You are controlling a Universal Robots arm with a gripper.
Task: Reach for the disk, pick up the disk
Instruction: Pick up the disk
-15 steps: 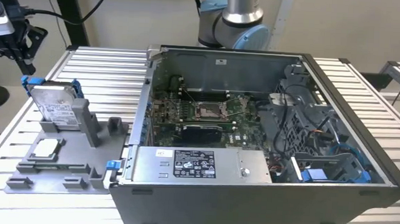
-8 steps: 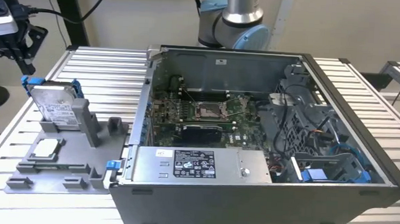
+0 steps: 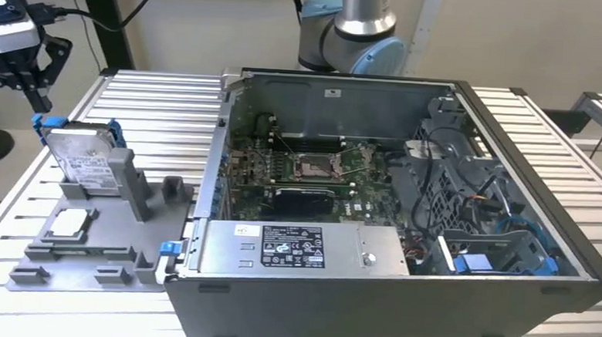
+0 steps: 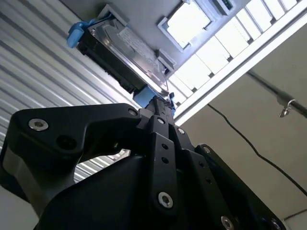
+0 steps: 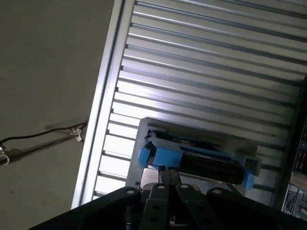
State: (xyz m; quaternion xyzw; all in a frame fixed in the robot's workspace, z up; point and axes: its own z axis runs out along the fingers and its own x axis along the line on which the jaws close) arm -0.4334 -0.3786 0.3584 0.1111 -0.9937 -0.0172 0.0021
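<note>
Just above the upright disk point(image 3: 83, 161), hand point(image 3: 41, 102) hovered closed and empty. Disk looked rigid, fairly heavy, smooth metal; blue bracket point(image 3: 44, 126) edges likely safest grip.

A ribbed metal counter point(image 3: 160, 103) carries a grey holder plate point(image 3: 89, 272) near one end and an open computer case point(image 3: 376, 307) across its middle.

Open air above the disk point(image 3: 78, 155); a grey post point(image 3: 124, 172) stands just beside.
</note>
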